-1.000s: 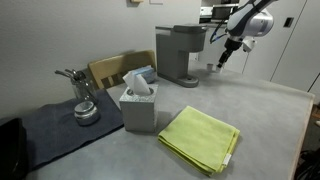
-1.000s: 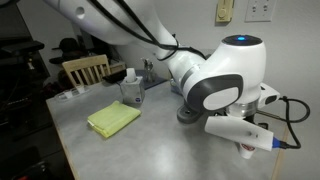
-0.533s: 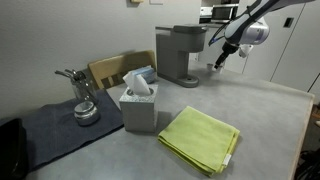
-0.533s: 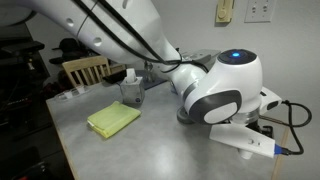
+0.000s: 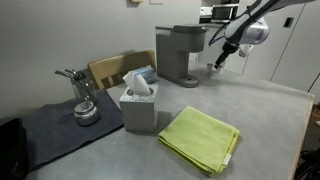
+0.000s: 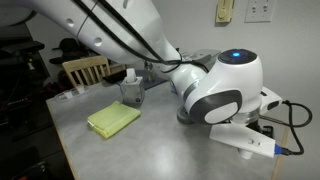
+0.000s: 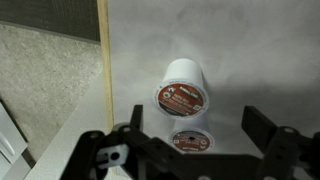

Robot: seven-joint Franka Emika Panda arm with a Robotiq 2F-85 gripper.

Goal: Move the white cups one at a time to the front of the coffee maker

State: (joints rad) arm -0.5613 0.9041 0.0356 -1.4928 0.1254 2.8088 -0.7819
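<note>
Hovering upper right in an exterior view beside the coffee maker (image 5: 178,55), the gripper (image 5: 221,63), having drifted slightly then stilled, holds its jaws wide and empty above two white cups (image 7: 184,88) at the wrist view's lower centre, so a pick seems near.

- Grey table top (image 7: 255,50) fills most of the frame. A light wooden strip (image 7: 102,60) runs down its edge, with speckled carpet (image 7: 45,70) beyond.
- Two white cups sit on the table, both with dark reddish lids with print.
- Upper white cup (image 7: 183,88): white side wall visible above the lid.
- Lower white cup (image 7: 190,140): just below the upper one; contact between them unclear. Its lower part is cut off by the gripper body.
- Gripper (image 7: 196,128): black fingers (image 7: 262,126) spread wide apart with nothing gripped. The lower cup appears in the gap between them.
</note>
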